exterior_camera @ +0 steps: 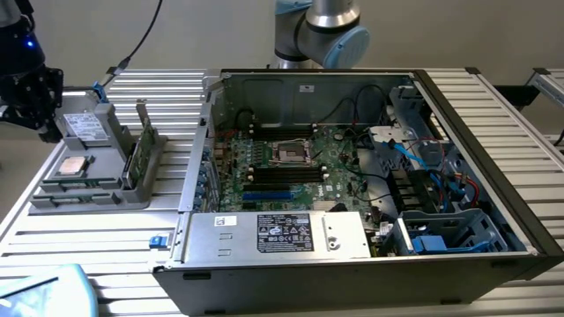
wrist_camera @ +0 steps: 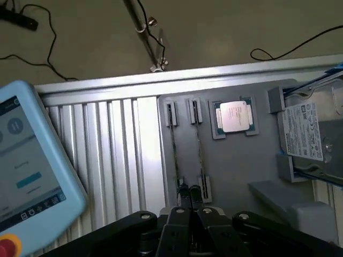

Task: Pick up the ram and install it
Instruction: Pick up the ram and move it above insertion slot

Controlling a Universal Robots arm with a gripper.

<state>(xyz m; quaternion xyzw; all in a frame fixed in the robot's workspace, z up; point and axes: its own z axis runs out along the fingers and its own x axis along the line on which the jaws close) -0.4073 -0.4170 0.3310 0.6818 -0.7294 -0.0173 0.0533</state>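
the black claw [wrist_camera: 190, 199] hangs over the grey moulded tray [exterior_camera: 97, 197], its slim fingers pressed together on nothing. the ram [exterior_camera: 131, 165], a thin flat green stick, stands on edge in the tray's slotted holder, apart from the claw.

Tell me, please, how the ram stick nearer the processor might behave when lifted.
The ram looks thin and straight, so probably light and stiff. Seated edge-up in the tray, it offers a narrow grip and might tilt or bind coming out.

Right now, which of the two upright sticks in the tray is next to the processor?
The ram stick right beside the processor; the other stick stands one slot farther away.
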